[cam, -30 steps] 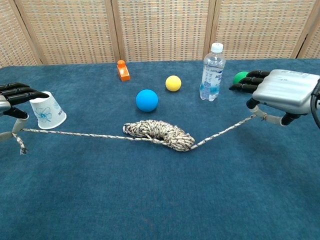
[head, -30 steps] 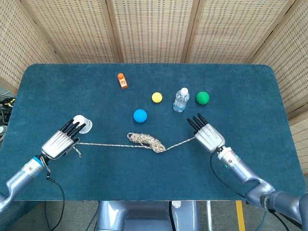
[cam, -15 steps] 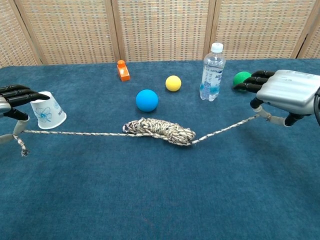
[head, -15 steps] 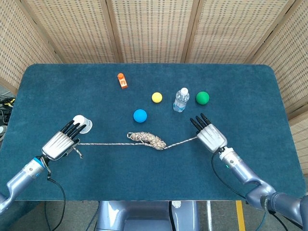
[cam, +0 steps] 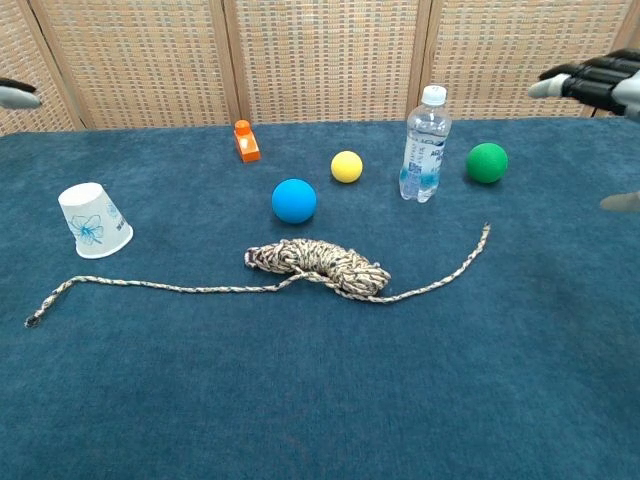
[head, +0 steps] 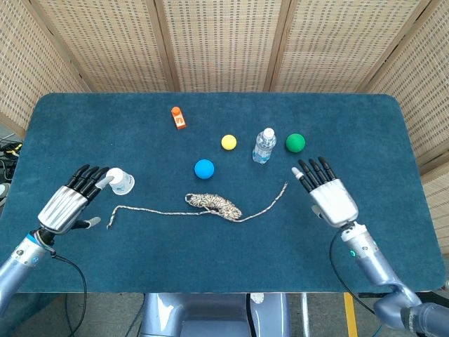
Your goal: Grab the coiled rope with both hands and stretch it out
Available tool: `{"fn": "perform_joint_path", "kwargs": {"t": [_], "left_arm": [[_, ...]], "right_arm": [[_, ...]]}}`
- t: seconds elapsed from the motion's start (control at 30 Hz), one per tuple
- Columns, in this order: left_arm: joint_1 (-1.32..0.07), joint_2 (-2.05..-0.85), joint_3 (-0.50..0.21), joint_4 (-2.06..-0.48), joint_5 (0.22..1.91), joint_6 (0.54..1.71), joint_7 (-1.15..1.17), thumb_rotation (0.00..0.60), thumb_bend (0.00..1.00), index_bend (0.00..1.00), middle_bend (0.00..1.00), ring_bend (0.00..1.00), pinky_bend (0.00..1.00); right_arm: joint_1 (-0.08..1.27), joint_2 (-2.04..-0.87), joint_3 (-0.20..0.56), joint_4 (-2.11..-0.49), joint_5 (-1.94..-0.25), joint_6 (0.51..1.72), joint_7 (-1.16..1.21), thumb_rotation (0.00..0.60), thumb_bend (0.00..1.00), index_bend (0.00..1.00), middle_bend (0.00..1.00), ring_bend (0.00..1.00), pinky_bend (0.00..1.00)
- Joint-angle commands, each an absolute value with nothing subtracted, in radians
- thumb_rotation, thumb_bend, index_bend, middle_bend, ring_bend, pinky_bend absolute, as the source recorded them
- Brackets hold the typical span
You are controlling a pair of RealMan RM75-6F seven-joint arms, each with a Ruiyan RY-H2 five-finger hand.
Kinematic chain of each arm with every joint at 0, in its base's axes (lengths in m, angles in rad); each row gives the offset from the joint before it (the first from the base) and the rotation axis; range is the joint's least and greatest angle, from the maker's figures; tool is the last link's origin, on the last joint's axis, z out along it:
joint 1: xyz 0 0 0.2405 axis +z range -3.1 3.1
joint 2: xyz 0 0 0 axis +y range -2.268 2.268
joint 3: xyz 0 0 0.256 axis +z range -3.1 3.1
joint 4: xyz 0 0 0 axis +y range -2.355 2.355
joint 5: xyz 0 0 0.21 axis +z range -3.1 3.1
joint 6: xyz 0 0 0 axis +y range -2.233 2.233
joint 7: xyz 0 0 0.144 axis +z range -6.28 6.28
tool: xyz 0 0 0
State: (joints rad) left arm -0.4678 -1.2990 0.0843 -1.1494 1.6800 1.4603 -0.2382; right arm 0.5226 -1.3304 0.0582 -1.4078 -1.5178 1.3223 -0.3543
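Your left hand [head: 66, 203] and right hand [head: 330, 198] hover wide, holding nothing; the rope [head: 210, 205] lies crosswise between them. Its ends trail toward each hand from the coil; the left end lies nearer.

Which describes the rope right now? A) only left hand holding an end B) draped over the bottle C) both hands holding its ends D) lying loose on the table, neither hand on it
D: the rope lies slack on the table, both its ends free, while the left hand and the right hand are open with fingers spread, apart from it.
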Motion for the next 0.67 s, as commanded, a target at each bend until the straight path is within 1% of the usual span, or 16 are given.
{"fn": "perform_joint_path", "kwargs": {"t": [0.03, 0.1, 0.17, 0.23, 0.43, 0.53, 0.67], "left_arm": [[-0.408, -1.224, 0.062, -1.265, 1.63, 1.513, -0.232, 0.6, 0.0, 0.0, 0.0, 0.0, 0.0], [-0.371, -1.201, 0.064, -1.323, 1.602, 1.528, -0.215, 0.6, 0.0, 0.0, 0.0, 0.0, 0.0], [-0.307, -1.187, 0.084, -1.386, 1.562, 1.548, -0.189, 0.6, 0.0, 0.0, 0.0, 0.0, 0.0], [-0.271, -1.182, 0.096, -1.428, 1.546, 1.554, -0.17, 0.6, 0.0, 0.0, 0.0, 0.0, 0.0], [-0.205, -1.18, 0.113, -1.478, 1.534, 1.575, -0.073, 0.6, 0.0, 0.0, 0.0, 0.0, 0.0], [-0.174, -1.197, 0.106, -1.482, 1.537, 1.61, -0.028, 0.6, 0.0, 0.0, 0.0, 0.0, 0.0], [-0.151, -1.2, 0.11, -1.509, 1.538, 1.606, -0.007, 0.6, 0.0, 0.0, 0.0, 0.0, 0.0]], "right_arm": [[0.443, -1.278, 0.055, -1.478, -1.515, 1.41, -0.271, 0.6, 0.0, 0.0, 0.0, 0.0, 0.0], [0.402, -1.264, 0.046, -1.503, -1.511, 1.451, -0.232, 0.6, 0.0, 0.0, 0.0, 0.0, 0.0], [0.339, -1.252, 0.022, -1.525, -1.507, 1.506, -0.186, 0.6, 0.0, 0.0, 0.0, 0.0, 0.0], [0.302, -1.247, 0.003, -1.524, -1.514, 1.532, -0.173, 0.6, 0.0, 0.0, 0.0, 0.0, 0.0], [0.235, -1.25, -0.021, -1.496, -1.544, 1.595, -0.184, 0.6, 0.0, 0.0, 0.0, 0.0, 0.0], [0.213, -1.244, -0.027, -1.496, -1.553, 1.608, -0.183, 0.6, 0.0, 0.0, 0.0, 0.0, 0.0], [0.191, -1.24, -0.022, -1.504, -1.555, 1.621, -0.185, 0.6, 0.0, 0.0, 0.0, 0.0, 0.0]]}}
